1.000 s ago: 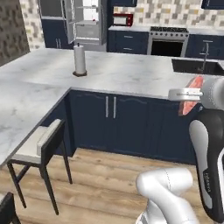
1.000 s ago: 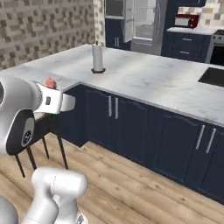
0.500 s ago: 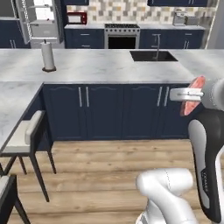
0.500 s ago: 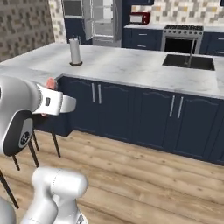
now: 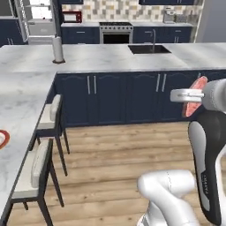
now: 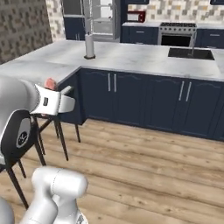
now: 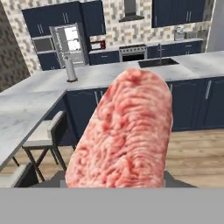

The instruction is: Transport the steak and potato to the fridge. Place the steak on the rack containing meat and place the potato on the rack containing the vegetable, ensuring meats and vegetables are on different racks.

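The steak [image 7: 124, 131], a pink marbled slab, takes up the middle of the hand view and hides the fingertips. My gripper [image 5: 189, 95] is shut on the steak [image 5: 196, 92], holding it upright at chest height over the wooden floor. From the right base view the steak [image 6: 50, 82] pokes up behind the gripper [image 6: 59, 94]. The fridge [image 7: 69, 41] stands open far back against the wall, beyond the island counter; its racks are too small to make out. It also shows as the fridge [image 5: 37, 17] and the fridge [image 6: 101, 19]. The potato is out of view.
A grey L-shaped island counter [image 5: 110, 59] with navy cabinets lies between me and the fridge. A silver cylinder [image 5: 58, 49] stands on it, near a sink [image 5: 148, 48]. Stools [image 5: 46, 121] line the left side. A red-rimmed plate [image 5: 2, 139] lies at the left edge.
The whole scene has slid across both base views, so the camera has moved with the base. The steak stays gripped in the same spot relative to the arm.
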